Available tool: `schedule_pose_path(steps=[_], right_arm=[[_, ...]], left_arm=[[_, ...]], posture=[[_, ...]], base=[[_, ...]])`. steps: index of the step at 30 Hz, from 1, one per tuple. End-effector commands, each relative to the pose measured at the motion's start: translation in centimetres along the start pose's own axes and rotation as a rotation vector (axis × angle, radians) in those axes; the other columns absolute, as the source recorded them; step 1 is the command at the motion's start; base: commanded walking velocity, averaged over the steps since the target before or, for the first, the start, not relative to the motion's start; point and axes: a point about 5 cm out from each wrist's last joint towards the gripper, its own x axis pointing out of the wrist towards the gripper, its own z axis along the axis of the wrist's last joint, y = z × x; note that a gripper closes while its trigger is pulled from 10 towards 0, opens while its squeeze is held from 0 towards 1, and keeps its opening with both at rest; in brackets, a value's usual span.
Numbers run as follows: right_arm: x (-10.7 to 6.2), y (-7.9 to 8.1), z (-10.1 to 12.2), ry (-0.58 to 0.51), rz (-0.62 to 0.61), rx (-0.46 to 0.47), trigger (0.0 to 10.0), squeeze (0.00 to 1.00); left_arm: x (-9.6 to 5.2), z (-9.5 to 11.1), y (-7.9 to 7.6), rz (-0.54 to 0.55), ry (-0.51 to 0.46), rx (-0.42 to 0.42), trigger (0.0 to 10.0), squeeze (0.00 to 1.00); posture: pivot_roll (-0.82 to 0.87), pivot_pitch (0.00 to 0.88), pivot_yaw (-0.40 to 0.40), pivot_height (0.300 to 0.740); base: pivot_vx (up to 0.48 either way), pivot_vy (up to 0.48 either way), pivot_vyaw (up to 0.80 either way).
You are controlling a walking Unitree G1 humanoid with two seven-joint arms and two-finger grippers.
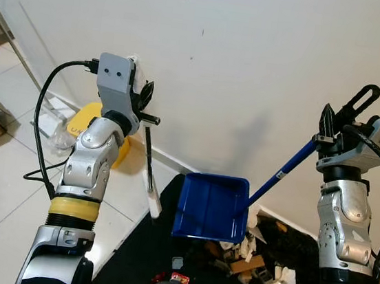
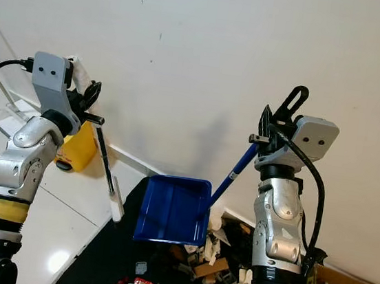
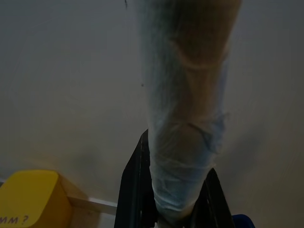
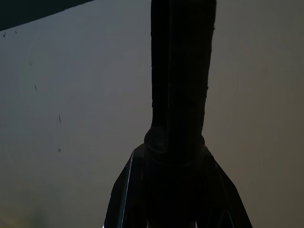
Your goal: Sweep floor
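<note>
My left gripper (image 1: 144,100) is raised near the white wall, shut on the tape-wrapped top of a broom handle (image 3: 185,118). The thin dark stick (image 1: 149,154) hangs down from it to a white lower end (image 1: 154,201) above the floor. My right gripper (image 1: 331,129) is shut on the black grip (image 4: 179,95) of a blue dustpan's long handle (image 1: 285,169). The blue dustpan (image 1: 211,207) hangs tilted between the arms, its pan empty. Litter (image 1: 258,261) of paper scraps and small packages lies on the dark mat under and right of the pan.
A yellow container (image 1: 87,121) stands by the skirting board behind my left arm. A black mat (image 1: 138,257) covers the floor ahead, with white tiles (image 1: 4,188) to the left. A metal rack leg (image 1: 9,33) leans at far left. The wall is close in front.
</note>
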Motion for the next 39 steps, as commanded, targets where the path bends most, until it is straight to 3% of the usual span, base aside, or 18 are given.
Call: schedule_pose_path(steps=[1, 26, 34, 36, 39], right_arm=[[0.0, 0.1, 0.8, -0.044, 0.001, 0.008, 10.0, 0.0], [-0.1, 0.2, 0.6, -0.032, 0.01, 0.0, 10.0, 0.0], [-1.0, -3.1, 0.8, 0.019, 0.021, -0.114, 10.0, 0.0], [-1.9, -4.8, 1.4, 0.028, -0.008, -0.143, 10.0, 0.0], [-3.1, -7.4, 2.6, 0.012, -0.108, -0.111, 10.0, 0.0]], left_arm=[[-0.1, 0.5, 0.2, 0.001, -0.023, 0.019, 10.0, 0.0], [-0.3, 0.2, 0.3, 0.002, -0.007, 0.03, 10.0, 0.0], [-1.0, -1.2, 0.4, -0.008, 0.051, 0.002, 10.0, 0.0], [-1.3, -1.8, 0.4, -0.012, 0.075, 0.014, 10.0, 0.0], [-1.6, -2.5, 0.4, -0.023, 0.119, 0.024, 10.0, 0.0]], posture=[[0.09, 0.089, 0.1, 0.74], [0.09, 0.097, 0.101, 0.74], [0.08, 0.133, 0.114, 0.74], [0.07, 0.151, 0.126, 0.74], [0.07, 0.16, 0.134, 0.74]], base=[[0.0, 0.0, 0.0], [0.0, 0.0, 0.0], [0.0, 0.0, 0.0], [0.0, 0.0, 0.0], [0.0, 0.0, 0.0]])
